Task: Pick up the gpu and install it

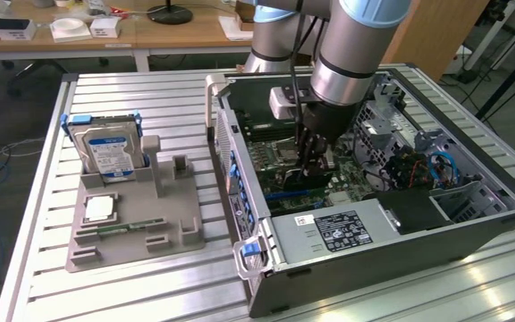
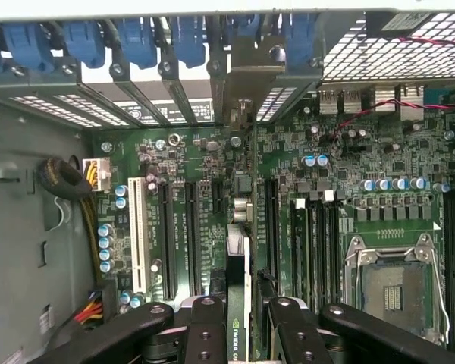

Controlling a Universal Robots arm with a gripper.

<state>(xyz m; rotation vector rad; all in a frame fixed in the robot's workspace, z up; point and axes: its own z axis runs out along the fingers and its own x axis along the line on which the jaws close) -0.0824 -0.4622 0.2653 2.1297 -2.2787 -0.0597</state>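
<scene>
Arm is down inside the open computer case [image 1: 472, 221], and my fingers [image 2: 206, 318] are pinching the gpu [image 2: 237, 303] edge-on, one black pad on each face, the card hanging vertically between them above the motherboard [image 2: 349, 159]. In the exterior view the gripper [image 1: 310, 176] sits low over the slot area in the middle of the case, with the card's dark body just under it [image 1: 304, 180]. Step in hand, as I judge it: seating the card. To do it well I want the card's lower edge parallel to the long black expansion slot [image 2: 191, 235] and directly over it, not over the white slot [image 2: 140, 235] beside it; the bracket end should point toward the rear slot openings under the blue retention clips [image 2: 136, 38]. Descent should be straight and slow, no twist, since a tilted card would catch on the slot wall. Whether the edge connector already touches a slot I cannot tell; the card itself hides it. Appearance of the card from the wrist view: thin, seen on its edge, green circuit board on one side with a small printed logo near the grip, dark face on the other. Hard drive [image 1: 110, 151] stands in its grey holder [image 1: 137, 231] on the surface [image 1: 43, 282], well apart.
</scene>
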